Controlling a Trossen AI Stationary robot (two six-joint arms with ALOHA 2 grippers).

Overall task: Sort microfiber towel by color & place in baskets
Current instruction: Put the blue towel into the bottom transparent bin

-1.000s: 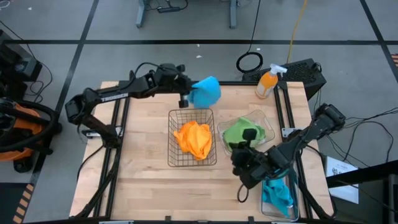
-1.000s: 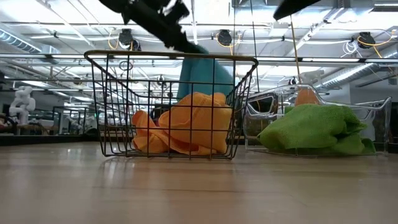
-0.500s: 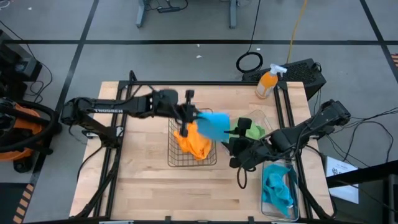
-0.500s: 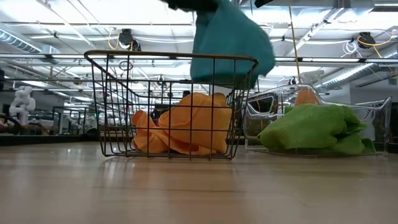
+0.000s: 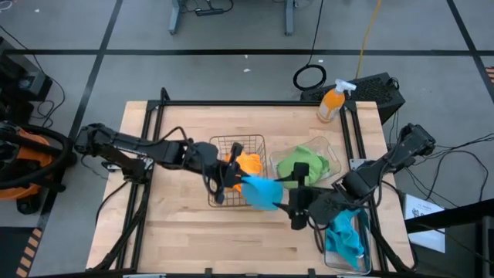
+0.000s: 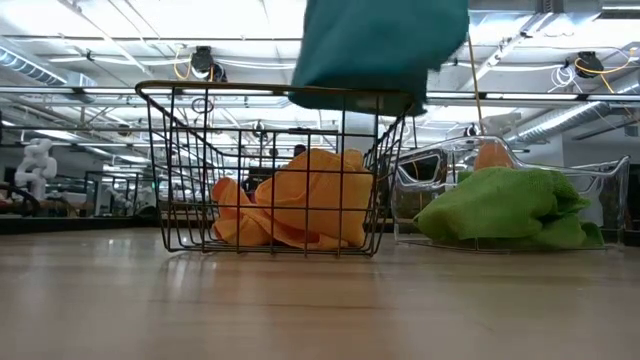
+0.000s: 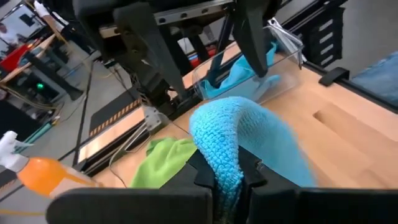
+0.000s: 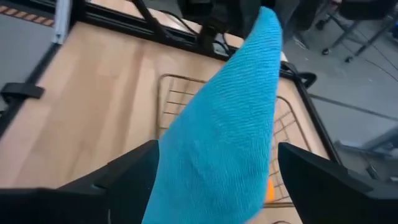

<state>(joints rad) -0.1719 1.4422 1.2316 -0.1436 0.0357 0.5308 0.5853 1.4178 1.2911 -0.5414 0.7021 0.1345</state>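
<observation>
Baskets crowd the middle of the light wooden table: a copper-coloured square wire-mesh basket with crumpled orange fuzzy cloths in it, just beside it a clear squarish plastic tub holding green fuzzy cloths, and at the table's near right corner a clear rectangular plastic bin with one bright blue fuzzy cloth inside. An orange spray bottle stands at the far right edge next to a black box, well apart from the arms. Over the wire basket's near right corner hangs a second bright blue fuzzy cloth, held clear of the table; in the low view it hangs above the basket rim. The left gripper reaches across the wire basket and its fingers are clamped on one end of that cloth, as the left wrist view shows the fabric pinched between them. The right gripper faces it from the other side, just beside the cloth, its jaws spread wide with the cloth between the two fingers and not yet pinched
</observation>
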